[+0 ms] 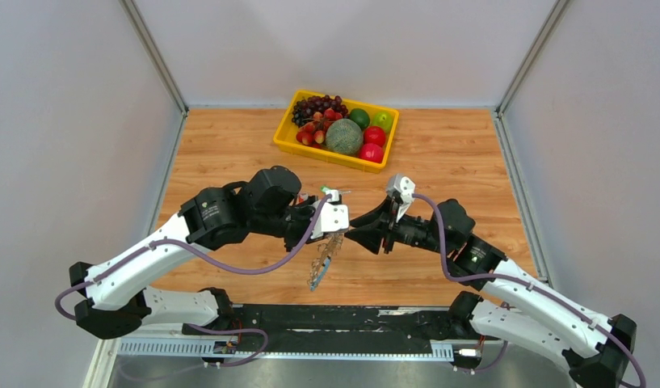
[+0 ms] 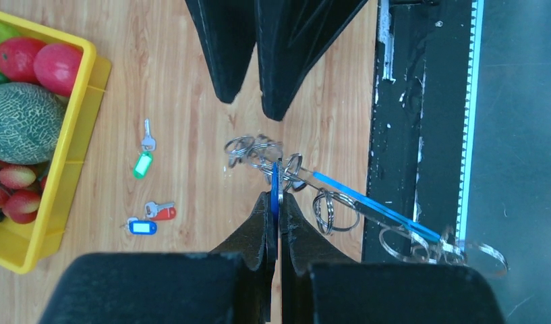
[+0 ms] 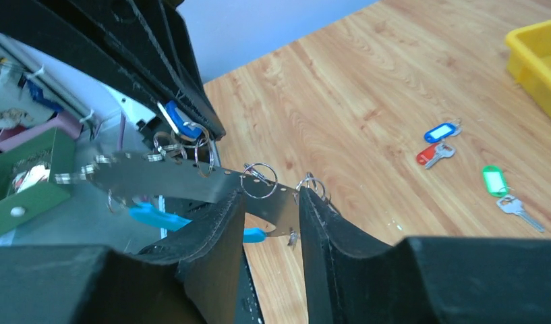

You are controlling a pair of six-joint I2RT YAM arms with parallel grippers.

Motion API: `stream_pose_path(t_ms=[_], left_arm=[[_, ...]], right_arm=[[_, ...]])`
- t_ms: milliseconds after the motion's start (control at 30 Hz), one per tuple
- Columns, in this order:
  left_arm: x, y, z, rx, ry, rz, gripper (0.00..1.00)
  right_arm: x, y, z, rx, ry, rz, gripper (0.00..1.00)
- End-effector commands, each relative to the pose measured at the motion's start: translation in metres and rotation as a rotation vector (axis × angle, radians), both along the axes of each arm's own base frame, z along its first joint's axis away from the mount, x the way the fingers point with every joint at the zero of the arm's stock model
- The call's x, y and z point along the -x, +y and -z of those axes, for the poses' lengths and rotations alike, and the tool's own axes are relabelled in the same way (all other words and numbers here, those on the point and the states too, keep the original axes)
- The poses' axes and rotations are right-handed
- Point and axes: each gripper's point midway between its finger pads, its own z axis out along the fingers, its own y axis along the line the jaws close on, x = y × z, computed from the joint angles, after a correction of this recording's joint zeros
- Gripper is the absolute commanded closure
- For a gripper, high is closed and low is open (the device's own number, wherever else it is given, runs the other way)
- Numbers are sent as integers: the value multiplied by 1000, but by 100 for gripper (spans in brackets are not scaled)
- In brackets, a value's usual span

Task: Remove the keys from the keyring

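Observation:
My left gripper (image 1: pixel 339 229) (image 2: pixel 278 197) is shut on a dark blue key tag (image 3: pixel 179 123) that is still on the keyring, holding it above the table. The keyring (image 1: pixel 320 265) hangs from it: a grey strip (image 3: pixel 164 177) with metal rings (image 2: pixel 330 210) and a bright blue section (image 2: pixel 373 206). My right gripper (image 1: pixel 355 234) (image 3: pixel 271 210) is open, its jaws still short of the grey strip. Loose keys lie on the wood: green (image 2: pixel 143 164) (image 3: pixel 492 180), red (image 2: pixel 162 211) (image 3: pixel 430 154), blue (image 2: pixel 141 227) (image 3: pixel 440 131).
A yellow fruit tray (image 1: pixel 287 145) (image 2: pixel 75 135) stands at the back of the table. A black rail (image 1: pixel 334 319) (image 2: pixel 421 135) runs along the near edge under the hanging keyring. Walls close in both sides.

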Motion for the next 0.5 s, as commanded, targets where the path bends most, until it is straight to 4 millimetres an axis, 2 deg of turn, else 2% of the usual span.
stream_pose_path(t_ms=[0,267,467], left_arm=[[2,-6,-17,73,-51,45,100],[5,-6,-18,81,-46,58,100],[7,-9,-19,81,-42,70,100]], right_arm=[[19,12,-28,-61,-109,-148,62],[43,19,-30,-78,-171,-279,62],[44,22,-34,-81,-194,-287,62]])
